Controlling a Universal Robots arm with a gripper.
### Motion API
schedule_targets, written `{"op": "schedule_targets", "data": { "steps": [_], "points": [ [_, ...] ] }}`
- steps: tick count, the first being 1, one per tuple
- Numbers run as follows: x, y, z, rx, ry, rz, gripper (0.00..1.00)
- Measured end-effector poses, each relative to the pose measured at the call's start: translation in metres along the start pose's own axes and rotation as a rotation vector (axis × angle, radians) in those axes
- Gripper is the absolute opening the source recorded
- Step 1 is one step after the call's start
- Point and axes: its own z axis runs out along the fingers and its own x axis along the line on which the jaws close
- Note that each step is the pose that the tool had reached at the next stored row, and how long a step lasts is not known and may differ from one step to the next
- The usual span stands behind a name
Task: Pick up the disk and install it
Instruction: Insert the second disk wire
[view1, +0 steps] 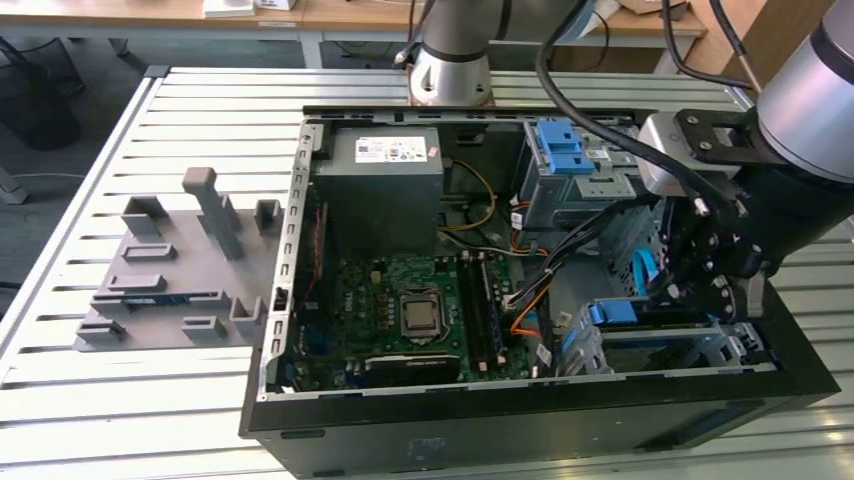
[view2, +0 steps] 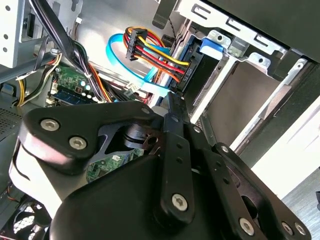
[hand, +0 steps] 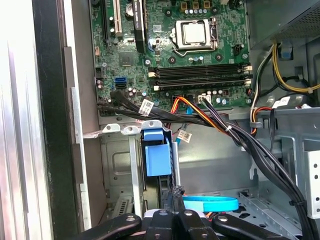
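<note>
**Task status**

1. Location of the disk (view1: 617, 312): in the exterior view it sits inside the metal drive cage (view1: 727, 345), at about 4 o'clock within the open computer case (view1: 534, 430). It stands on edge between the cage walls, with its blue frame end facing the motherboard (view1: 414, 310).
2. In the first wrist view, the blue frame of the disk (hand: 157, 157) lies between the cage walls (hand: 117, 165). In the second wrist view, the disk (view2: 210, 47) lies just beside a connector with coloured wires (view2: 186, 75).
3. Gripper (view1: 707, 285): positioned over the cage at 3 to 4 o'clock of the case. In both wrist views its fingers are drawn close together (hand: 176, 212) (view2: 172, 112), in line with the disk's edge. Whether they pinch that edge or merely rest near it is not clear.
4. Progress: pick-up is complete and the disk is in the bay. Judged from these views, full seating is not confirmed.
</note>
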Motion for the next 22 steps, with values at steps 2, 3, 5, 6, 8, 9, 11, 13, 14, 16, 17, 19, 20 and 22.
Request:
{"op": "schedule_targets", "data": {
  "steps": [2, 3, 5, 6, 8, 9, 11, 13, 14, 16, 17, 19, 20, 22],
  "points": [
    [0.0001, 0.0000, 0.0017, 0.0000, 0.0001, 0.000, 0.11],
    [0.0003, -0.0003, 0.0056, 0.0000, 0.0007, 0.000, 0.11],
    [0.0004, -0.0013, 0.0070, -0.0001, 0.0011, 0.000, 0.11],
    [0.0004, -0.0013, 0.0072, 0.0000, 0.0007, 0.000, 0.11],
    [0.0003, -0.0014, 0.0074, 0.0000, 0.0001, 0.000, 0.11],
    [0.0003, -0.0015, 0.0071, -0.0001, -0.0001, 0.000, 0.11],
    [0.0001, -0.0015, 0.0056, 0.0000, -0.0016, 0.000, 0.11],
    [0.0000, -0.0016, 0.0021, -0.0009, -0.0002, 0.000, 0.11],
    [-0.0002, -0.0017, 0.0004, -0.0013, 0.0002, 0.000, 0.11],
    [-0.0002, -0.0018, -0.0001, -0.0017, 0.0001, 0.000, 0.11],
    [-0.0003, -0.0019, -0.0010, -0.0019, 0.0003, 0.000, 0.11],
    [-0.0004, -0.0019, -0.0021, -0.0022, 0.0004, 0.000, 0.11],
    [-0.0004, -0.0019, -0.0023, -0.0023, 0.0002, 0.000, 0.11],
    [-0.0004, -0.0020, -0.0026, -0.0024, 0.0004, 0.000, 0.11]
  ]
}}
